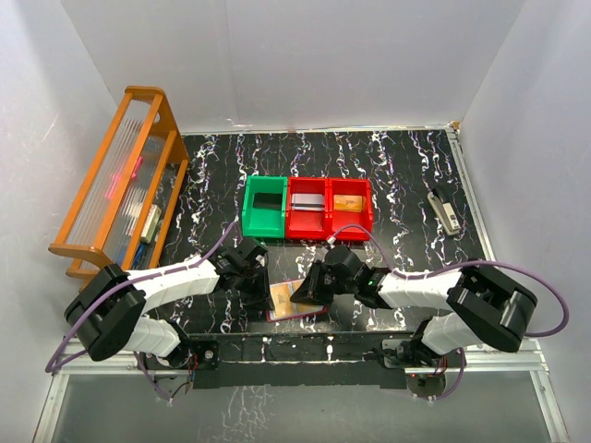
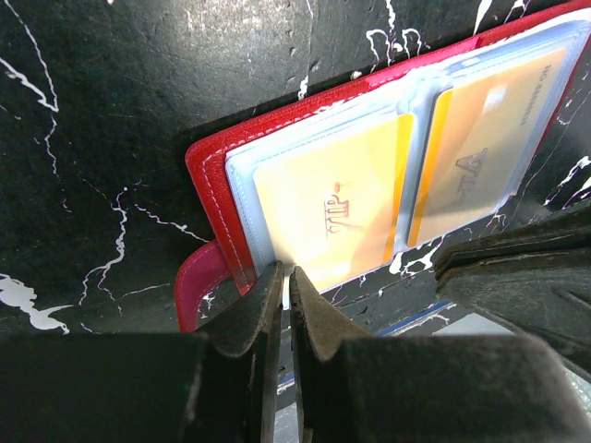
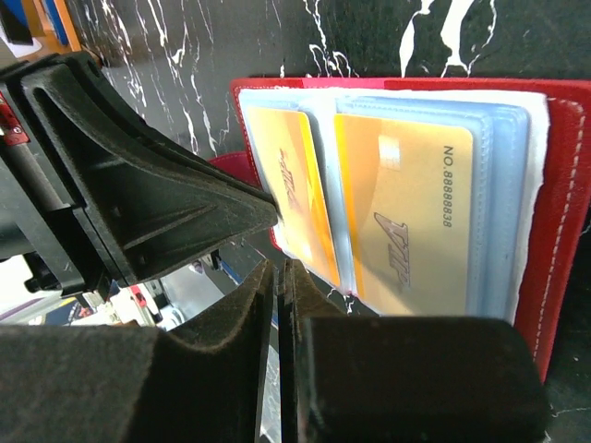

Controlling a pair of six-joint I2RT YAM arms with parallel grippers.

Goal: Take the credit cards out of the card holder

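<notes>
The card holder (image 1: 297,308) lies open near the table's front edge, red with clear sleeves (image 2: 242,198). Two gold credit cards sit in the sleeves, one on the tab side (image 2: 323,212) (image 3: 286,185) and one on the other page (image 2: 480,157) (image 3: 406,212). My left gripper (image 2: 284,274) (image 1: 268,293) is shut on the near edge of the tab-side sleeve; a pale strip shows between its tips. My right gripper (image 3: 282,265) (image 1: 309,293) is shut, its tips at the holder's near edge by the fold. I cannot tell whether anything is pinched there.
A green bin (image 1: 264,208) and two red bins (image 1: 308,210) (image 1: 351,208) stand in a row behind the holder. A wooden rack (image 1: 120,185) fills the left side. A small grey device (image 1: 444,210) lies at the right. The table's front rail is just below the holder.
</notes>
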